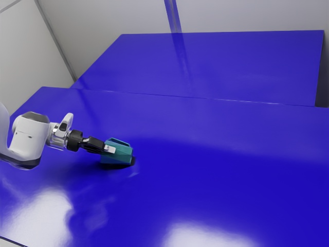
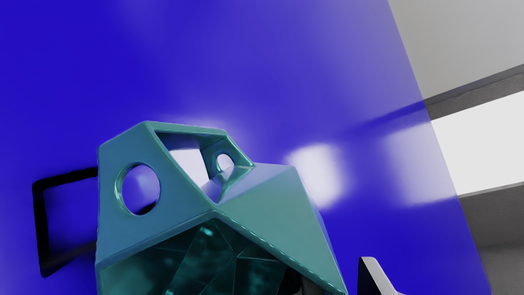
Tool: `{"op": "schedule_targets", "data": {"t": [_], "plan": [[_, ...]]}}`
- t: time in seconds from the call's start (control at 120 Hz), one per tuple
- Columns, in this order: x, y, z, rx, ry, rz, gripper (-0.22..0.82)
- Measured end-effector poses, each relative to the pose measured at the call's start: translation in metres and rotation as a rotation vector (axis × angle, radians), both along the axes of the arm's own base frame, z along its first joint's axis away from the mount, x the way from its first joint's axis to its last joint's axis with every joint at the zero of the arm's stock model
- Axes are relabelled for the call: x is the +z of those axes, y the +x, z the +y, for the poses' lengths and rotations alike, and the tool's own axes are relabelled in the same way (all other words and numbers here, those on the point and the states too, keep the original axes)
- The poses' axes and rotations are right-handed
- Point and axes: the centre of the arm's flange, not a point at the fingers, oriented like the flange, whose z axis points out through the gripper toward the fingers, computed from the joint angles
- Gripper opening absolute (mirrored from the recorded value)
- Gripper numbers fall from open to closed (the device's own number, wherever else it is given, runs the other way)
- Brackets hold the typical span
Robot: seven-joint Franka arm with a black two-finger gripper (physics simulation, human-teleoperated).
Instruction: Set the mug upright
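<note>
The jaws are standing open astride the mug's (image 1: 121, 156) rim (image 2: 266, 242), seemingly one inside, one outside. The mug is lying on its side on the bench (image 1: 216, 195), its mouth facing the jaws, its handle (image 2: 176, 184) upward. Good work is probably meaning closing squarely, lifting a little, then tipping slowly, base down.

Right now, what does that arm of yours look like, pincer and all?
My arm is white, with rounded casings and a grey cap at one joint. It ends in a white-and-silver wrist and a round black collar. The pincer is black, with pale grey at one fingertip. I can make out no cables or lettering.
</note>
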Motion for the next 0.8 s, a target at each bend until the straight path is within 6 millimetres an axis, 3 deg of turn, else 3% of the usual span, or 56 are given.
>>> {"op": "schedule_targets", "data": {"t": [0.275,0.408,0.642,0.8], "plan": [[0.007,0.003,-0.007,-0.017,0.007,-0.018,-0.16],[0.020,0.006,-0.012,-0.030,0.018,-0.046,-0.17],[0.072,0.022,-0.047,-0.126,0.106,-0.134,-0.18],[0.108,0.021,-0.066,-0.226,0.227,-0.159,-0.18]]}}
